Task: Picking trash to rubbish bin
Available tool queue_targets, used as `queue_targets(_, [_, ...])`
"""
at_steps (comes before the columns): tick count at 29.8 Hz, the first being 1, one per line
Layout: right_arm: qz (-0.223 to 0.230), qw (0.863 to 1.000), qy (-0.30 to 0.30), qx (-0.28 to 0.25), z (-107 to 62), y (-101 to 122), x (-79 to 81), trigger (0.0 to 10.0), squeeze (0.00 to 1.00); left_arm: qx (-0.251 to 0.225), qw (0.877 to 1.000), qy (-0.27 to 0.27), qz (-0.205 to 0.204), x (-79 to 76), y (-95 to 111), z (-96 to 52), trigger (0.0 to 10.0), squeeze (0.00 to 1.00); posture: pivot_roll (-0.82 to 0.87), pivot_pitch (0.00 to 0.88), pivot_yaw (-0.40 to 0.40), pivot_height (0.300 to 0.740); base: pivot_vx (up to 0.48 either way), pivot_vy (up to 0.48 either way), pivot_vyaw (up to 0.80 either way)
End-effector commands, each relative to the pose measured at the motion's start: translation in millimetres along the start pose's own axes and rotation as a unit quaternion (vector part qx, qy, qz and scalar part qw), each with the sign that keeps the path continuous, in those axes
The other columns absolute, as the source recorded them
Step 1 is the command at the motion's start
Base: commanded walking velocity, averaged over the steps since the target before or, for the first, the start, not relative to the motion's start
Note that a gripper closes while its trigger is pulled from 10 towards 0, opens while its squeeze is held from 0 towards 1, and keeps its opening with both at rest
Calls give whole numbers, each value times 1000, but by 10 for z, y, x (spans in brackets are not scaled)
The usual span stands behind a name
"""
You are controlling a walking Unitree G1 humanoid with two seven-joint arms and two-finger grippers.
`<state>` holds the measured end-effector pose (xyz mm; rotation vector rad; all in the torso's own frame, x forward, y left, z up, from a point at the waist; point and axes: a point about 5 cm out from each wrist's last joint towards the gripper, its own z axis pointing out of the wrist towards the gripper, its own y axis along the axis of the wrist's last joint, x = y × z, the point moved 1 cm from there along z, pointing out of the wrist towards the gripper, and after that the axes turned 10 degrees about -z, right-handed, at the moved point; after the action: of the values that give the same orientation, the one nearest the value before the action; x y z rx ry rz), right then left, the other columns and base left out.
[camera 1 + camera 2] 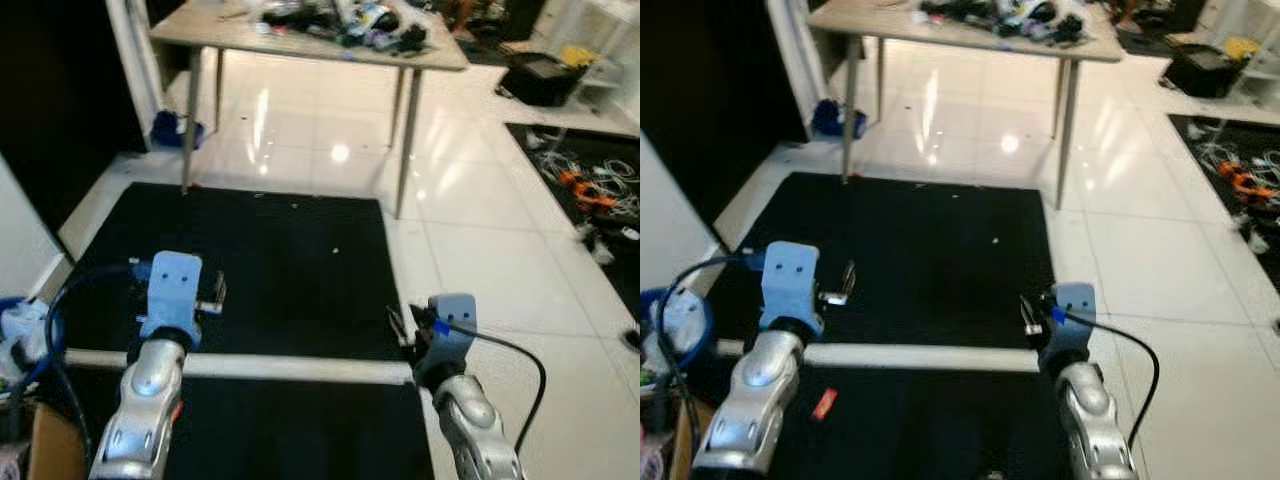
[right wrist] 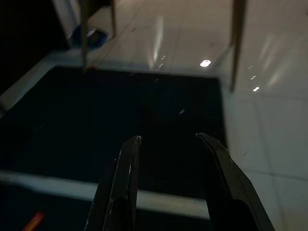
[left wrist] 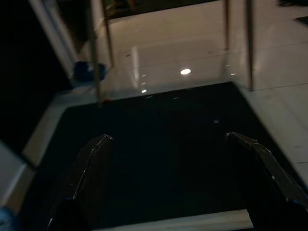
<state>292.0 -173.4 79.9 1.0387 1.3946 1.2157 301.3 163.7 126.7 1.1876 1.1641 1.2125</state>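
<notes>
Plainly, stage: early; by my reading nothing is picked up and no trash is binned yet; finding, grasping and carrying all remain.

Left gripper [image 3: 168,159]: fingers spread wide with nothing between them; held out low over the black mat [image 1: 290,250].

Right gripper [image 2: 168,159]: fingers parted by a moderate gap, empty; hovering at the mat's right edge, near where it meets the white tiled floor [image 1: 480,260].

Trash: a small red scrap [image 1: 824,403] lies on the mat close to the robot, beside the left arm, on the near side of a white bar [image 1: 290,368] that crosses the mat; tiny pale specks dot the mat further out; which piece is meant I cannot tell.

Bin: a blue object [image 1: 176,128] sits on the floor by the far table leg; whether it is the rubbish bin I cannot tell.

Surface: dark mat, matte and flat; glossy tiles around it throw back ceiling lights.

Room: a wooden table [image 1: 200,30] stands beyond the mat, its top heaped with clutter; a tangle of cables [image 1: 590,180] lies on another dark mat to the right; a black box [image 1: 545,75] sits further back.
</notes>
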Motion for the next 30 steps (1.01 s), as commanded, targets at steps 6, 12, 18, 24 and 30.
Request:
queue_targets(6, [12, 1000, -14, 25, -15, -74, 12, 10000, 0, 34, 999, 14, -38, -3, -166, -75, 10000, 0, -13, 96, -21, 740, 0, 0, 0])
queue_targets(12, [14, 1000, -12, 26, 12, -72, 34, 10000, 0, 32, 999, 22, -32, 18, -154, -82, 10000, 0, -8, 99, -25, 740, 0, 0, 0])
queue_targets(18, [16, 999, -10, 26, -4, -82, 72, 10000, 0, 16, 999, 17, -34, 35, -110, -73, 10000, 0, -8, 107, -31, 740, 0, 0, 0])
queue_targets(24, [23, 999, -8, 26, 5, -64, 114, 10000, 0, -1, 999, 13, -50, 11, -27, -60, 10000, 0, -5, 113, -31, 740, 0, 0, 0])
queue_targets(30, [12, 1000, -4, 19, 25, -29, 109, 10000, 0, -4, 999, 10, -51, -10, -5, -49, 10000, 0, -1, 113, -40, 740, 0, 0, 0])
